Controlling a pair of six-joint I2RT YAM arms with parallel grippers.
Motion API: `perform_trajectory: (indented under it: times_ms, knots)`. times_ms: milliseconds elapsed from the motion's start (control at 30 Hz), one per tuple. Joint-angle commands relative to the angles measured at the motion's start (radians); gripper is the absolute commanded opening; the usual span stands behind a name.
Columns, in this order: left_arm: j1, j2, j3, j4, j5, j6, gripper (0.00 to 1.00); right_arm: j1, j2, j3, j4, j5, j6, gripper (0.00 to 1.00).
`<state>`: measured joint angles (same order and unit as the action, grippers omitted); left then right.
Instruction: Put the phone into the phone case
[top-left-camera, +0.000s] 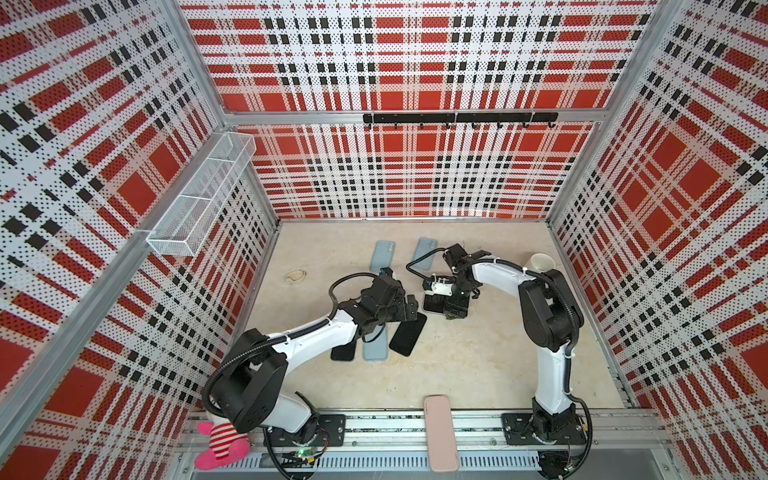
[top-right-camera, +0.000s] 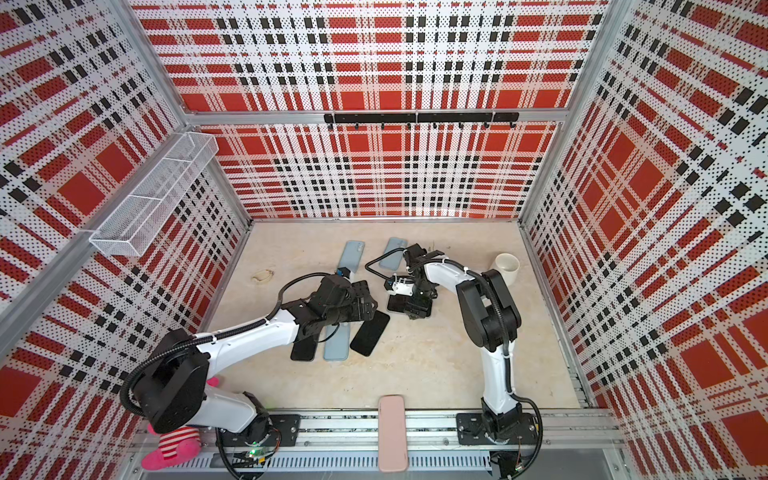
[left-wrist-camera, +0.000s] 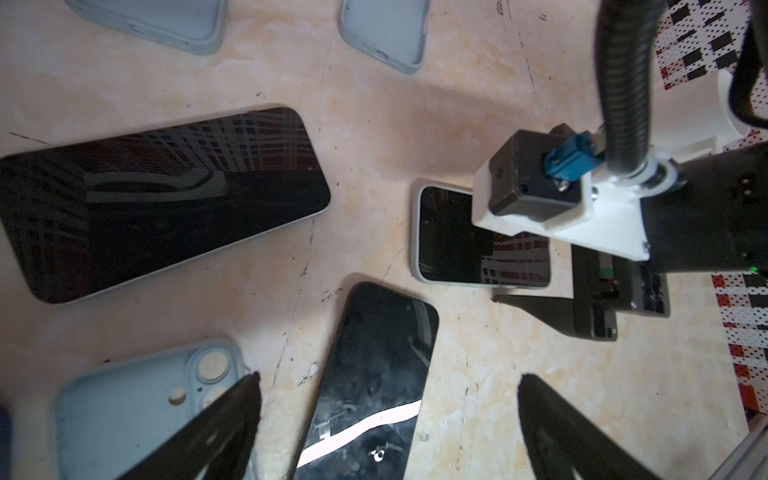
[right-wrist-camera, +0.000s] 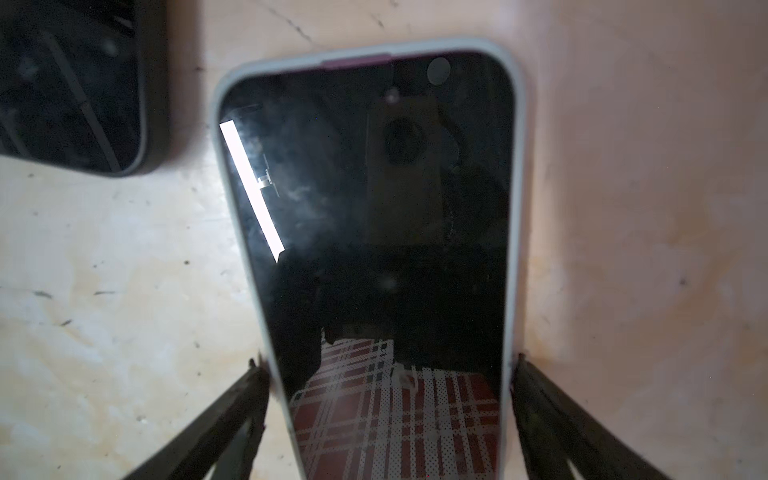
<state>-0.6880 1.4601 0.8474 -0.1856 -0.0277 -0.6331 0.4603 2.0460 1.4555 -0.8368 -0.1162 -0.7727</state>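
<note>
On the beige tabletop (top-left-camera: 478, 365) inside plaid walls (top-left-camera: 415, 174), the right gripper (right-wrist-camera: 390, 363) straddles a cased phone (right-wrist-camera: 374, 208) across its width. One fingertip sits beside each long edge of the pale case, just right of centre in both top views. The left gripper (left-wrist-camera: 388, 388) hangs spread wide and empty over a bare black phone (left-wrist-camera: 374, 365), beside an empty blue case (left-wrist-camera: 124, 411).

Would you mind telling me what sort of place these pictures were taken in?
Most likely a robot data-collection cell, not a home: plaid perforated walls enclose a tabletop, two robot arms stand on a front rail, and phones and blue cases lie scattered as practice items.
</note>
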Motion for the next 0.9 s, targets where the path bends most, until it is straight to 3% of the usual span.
perform_trajectory:
  times_ms: [0,233,433,633,867]
  knots:
    - [0.018,-0.007,0.051,-0.030,-0.014,0.032,0.98,0.008,-0.008,-0.022,0.031,0.013,0.028,0.90]
    - [0.052,0.016,0.105,-0.061,-0.001,0.085,0.98,0.002,-0.041,-0.018,0.051,0.048,0.102,0.82]
    - [0.108,0.099,0.272,-0.183,0.029,0.235,0.98,-0.034,-0.083,-0.021,0.048,0.071,0.222,0.75]
    - [0.165,0.213,0.481,-0.316,-0.038,0.396,0.98,-0.125,-0.140,-0.041,0.076,0.095,0.481,0.69]
    - [0.204,0.264,0.486,-0.310,-0.044,0.447,0.98,-0.268,-0.146,-0.005,0.189,0.163,0.815,0.68]
